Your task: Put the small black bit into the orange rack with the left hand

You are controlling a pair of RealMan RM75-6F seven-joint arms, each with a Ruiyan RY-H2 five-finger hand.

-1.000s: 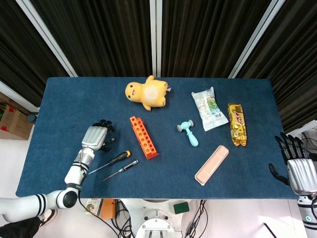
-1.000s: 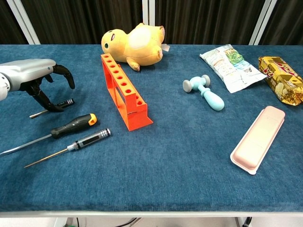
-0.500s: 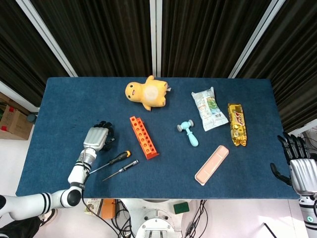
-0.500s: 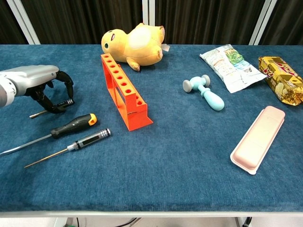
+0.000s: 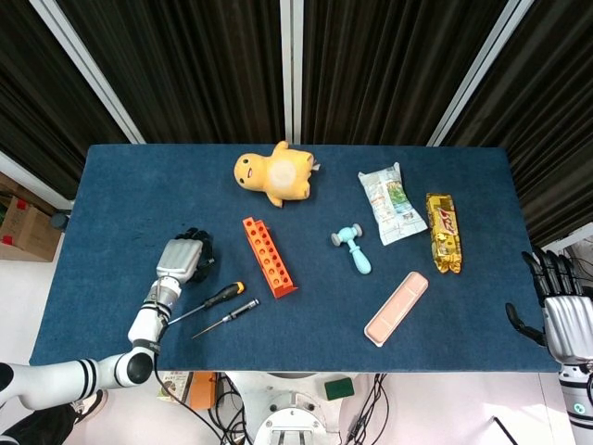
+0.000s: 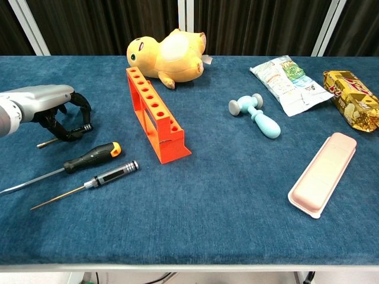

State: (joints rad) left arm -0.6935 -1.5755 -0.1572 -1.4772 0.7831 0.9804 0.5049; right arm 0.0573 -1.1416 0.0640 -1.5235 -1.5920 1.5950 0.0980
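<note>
The small black bit (image 6: 86,127) lies on the blue cloth at the left, with its thin metal shaft pointing toward the table's left edge. My left hand (image 6: 50,103) is low over it, and the dark fingers (image 6: 71,135) curl around its black end and pinch it. In the head view the left hand (image 5: 183,257) covers the bit. The orange rack (image 6: 155,113) stands to the right of that hand, its row of holes facing up (image 5: 269,257). My right hand (image 5: 563,315) hangs off the table's right edge, fingers spread and holding nothing.
Two screwdrivers lie in front of the left hand, one with a black and orange handle (image 6: 92,157) and one slim silver-black (image 6: 109,174). A yellow plush (image 6: 167,52), blue toy hammer (image 6: 257,117), snack bag (image 6: 287,76), gold bar (image 6: 350,99) and pink case (image 6: 324,174) lie further right.
My left hand has sunk lower and its fingers have curled in closer around the bit. The bit has stayed where it was. The right hand barely moved.
</note>
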